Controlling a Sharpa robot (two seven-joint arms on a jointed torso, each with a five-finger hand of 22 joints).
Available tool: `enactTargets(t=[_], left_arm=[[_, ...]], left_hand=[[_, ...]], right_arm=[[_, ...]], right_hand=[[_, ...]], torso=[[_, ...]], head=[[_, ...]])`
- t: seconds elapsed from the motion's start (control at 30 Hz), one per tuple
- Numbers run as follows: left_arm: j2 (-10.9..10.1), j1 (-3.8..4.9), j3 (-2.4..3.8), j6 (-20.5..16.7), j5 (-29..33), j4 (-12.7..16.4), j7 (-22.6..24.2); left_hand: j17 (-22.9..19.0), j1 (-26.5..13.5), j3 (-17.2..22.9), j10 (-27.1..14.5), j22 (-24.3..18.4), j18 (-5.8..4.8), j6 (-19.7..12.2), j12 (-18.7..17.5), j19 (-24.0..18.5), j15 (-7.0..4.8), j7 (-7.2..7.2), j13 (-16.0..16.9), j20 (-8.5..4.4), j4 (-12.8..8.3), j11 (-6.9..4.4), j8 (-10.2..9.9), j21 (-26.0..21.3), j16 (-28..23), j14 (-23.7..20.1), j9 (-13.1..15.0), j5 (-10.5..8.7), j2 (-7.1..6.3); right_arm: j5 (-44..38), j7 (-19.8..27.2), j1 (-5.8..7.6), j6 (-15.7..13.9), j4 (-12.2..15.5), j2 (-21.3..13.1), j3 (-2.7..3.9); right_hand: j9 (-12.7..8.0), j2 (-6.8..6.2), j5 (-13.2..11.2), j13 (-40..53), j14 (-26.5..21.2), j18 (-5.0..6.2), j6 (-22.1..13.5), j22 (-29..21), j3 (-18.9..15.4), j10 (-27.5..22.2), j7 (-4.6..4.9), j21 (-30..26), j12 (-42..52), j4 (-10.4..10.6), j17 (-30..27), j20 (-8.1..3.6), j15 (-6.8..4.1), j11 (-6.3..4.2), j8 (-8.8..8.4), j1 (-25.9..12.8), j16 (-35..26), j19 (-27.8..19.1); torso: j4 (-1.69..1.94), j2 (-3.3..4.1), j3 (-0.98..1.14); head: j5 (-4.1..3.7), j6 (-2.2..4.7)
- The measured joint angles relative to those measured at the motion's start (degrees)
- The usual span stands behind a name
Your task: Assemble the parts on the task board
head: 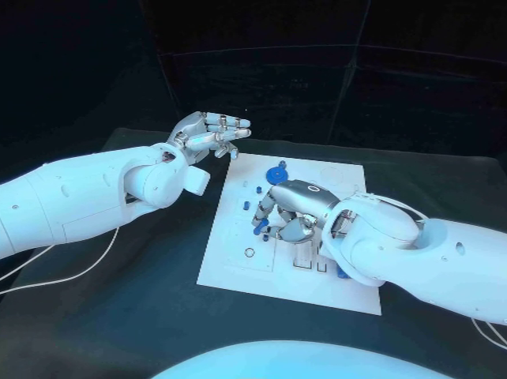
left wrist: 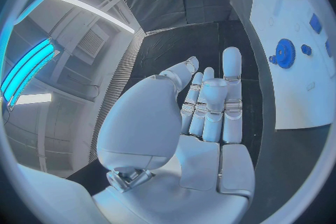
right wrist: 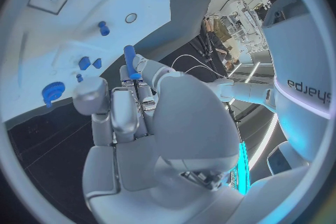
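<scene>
Looking down at the black tabletop point(head: 117, 316), you see the white task board point(head: 237, 260) lying in the middle with small blue parts scattered across it. Your right hand point(head: 286, 212) hangs over the middle of the board, fingers pointing down, and it pinches a slim blue peg point(right wrist: 131, 61) between its fingertips; the peg's tip pokes out well above the board's surface point(right wrist: 63, 39). A blue gear point(head: 279, 172) sits near the board's far edge, just beyond that hand, with smaller blue pieces point(right wrist: 89, 63) close by. Your left hand point(head: 212, 133) floats off the board's far left corner, holding nothing, its fingers point(left wrist: 210, 106) side by side and loosely extended.
</scene>
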Motion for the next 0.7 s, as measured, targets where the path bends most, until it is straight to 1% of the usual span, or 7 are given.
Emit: enactTargets(t=[0.17,0.2,0.27,0.37,0.43,0.5,0.7], left_arm=[[0.22,0.00,0.00,0.00,0.00,0.00,-0.03],[0.25,0.00,0.00,0.00,0.00,0.00,-0.05],[0.30,0.01,0.00,-0.01,0.00,-0.01,-0.09],[0.33,0.01,0.00,-0.02,0.00,-0.01,-0.15],[0.36,0.01,0.00,-0.02,0.00,0.00,-0.18],[0.41,0.01,0.00,-0.02,0.00,0.00,-0.22],[0.52,0.01,0.00,-0.03,0.00,-0.01,-0.28]], left_hand=[[0.00,0.00,0.00,-0.02,0.00,0.00,0.00,0.24,0.00,0.00,0.00,0.00,0.00,0.00,0.02,0.00,0.00,0.00,0.00,0.00,0.00,0.00],[0.00,0.00,0.00,-0.22,0.00,0.00,0.00,0.24,0.00,0.00,0.00,0.00,0.00,0.00,0.22,0.00,0.00,0.00,0.00,0.00,0.00,0.00],[0.00,0.00,0.00,-0.21,0.00,0.00,0.00,0.47,0.00,0.00,0.00,0.00,0.00,0.00,0.21,0.26,0.00,0.00,0.00,0.00,0.00,0.00],[0.00,0.00,0.00,-0.21,0.00,0.00,0.00,0.50,0.00,0.00,0.00,0.00,0.00,0.00,0.21,0.27,0.00,0.00,0.00,0.00,0.00,0.00],[0.00,0.00,0.00,-0.21,0.00,0.00,0.00,0.50,0.00,0.00,0.00,0.00,0.00,0.00,0.21,0.27,0.00,0.00,0.00,0.00,0.00,0.00],[0.00,0.00,0.00,-0.21,0.00,0.00,0.00,0.50,0.00,0.00,0.00,0.00,0.00,0.00,0.21,0.27,0.00,0.00,0.00,0.00,0.00,0.00],[0.00,0.00,0.00,-0.21,0.00,0.00,0.00,0.50,0.00,0.00,0.00,0.00,0.00,0.00,0.21,0.27,0.00,0.00,0.00,0.00,0.00,0.00]], right_arm=[[-1.11,0.78,-1.89,0.97,-2.40,2.61,-0.10],[-1.33,0.89,-2.07,1.16,-2.77,3.00,-0.10],[-1.90,1.11,-2.38,1.62,-3.55,3.79,-0.10],[-2.63,1.29,-2.62,2.25,-4.28,4.43,-0.07],[-3.18,1.36,-2.69,2.77,-4.72,4.79,-0.06],[-3.66,1.40,-2.75,3.27,-4.99,5.08,-0.06],[-4.75,1.49,-2.88,4.41,-5.28,5.50,-0.06]], right_hand=[[-0.05,0.00,0.00,0.00,0.00,0.00,-0.04,0.01,0.16,0.00,0.04,0.00,-0.34,-0.17,0.01,0.00,0.00,0.00,0.00,0.00,0.00,0.00],[-0.05,0.00,0.00,0.00,0.00,0.00,-0.04,0.06,0.16,0.00,0.04,0.00,-0.35,-0.17,0.07,0.00,0.00,0.00,0.00,0.00,0.00,0.00],[-0.05,-0.24,0.00,0.00,0.00,0.00,-0.04,0.09,0.16,0.00,0.04,0.00,-0.54,-0.17,0.12,0.00,0.00,0.00,0.00,-0.24,0.09,0.00],[-0.05,-0.24,0.00,0.01,0.00,0.00,-0.05,0.09,0.16,0.00,0.05,0.00,-0.55,-0.17,0.12,0.00,0.00,0.00,0.00,-0.24,0.24,0.00],[-0.07,-0.30,0.00,0.01,0.00,0.00,-0.24,0.09,0.16,0.00,0.24,0.00,-0.55,-0.17,0.12,0.00,0.00,0.00,0.00,-0.30,0.24,0.00],[-0.10,-0.30,0.00,0.00,0.00,0.00,-0.24,0.09,0.16,0.00,0.24,0.00,-0.56,-0.18,0.11,0.00,0.00,0.00,0.00,-0.30,0.24,0.00],[-0.10,-0.30,-0.01,0.01,0.00,0.00,-0.24,0.14,0.15,0.00,0.24,0.00,-0.67,-0.18,0.11,0.00,0.00,0.00,-0.21,-0.30,0.24,0.00]], torso=[[-0.08,0.02,0.03],[-0.09,0.02,0.04],[-0.10,0.04,0.07],[-0.10,0.05,0.08],[-0.10,0.06,0.07],[-0.10,0.06,0.07],[-0.10,0.05,0.09]], head=[[0.46,-0.46],[0.55,-0.52],[0.68,-0.68],[0.73,-0.85],[0.83,-0.98],[1.00,-1.14],[1.19,-1.37]])
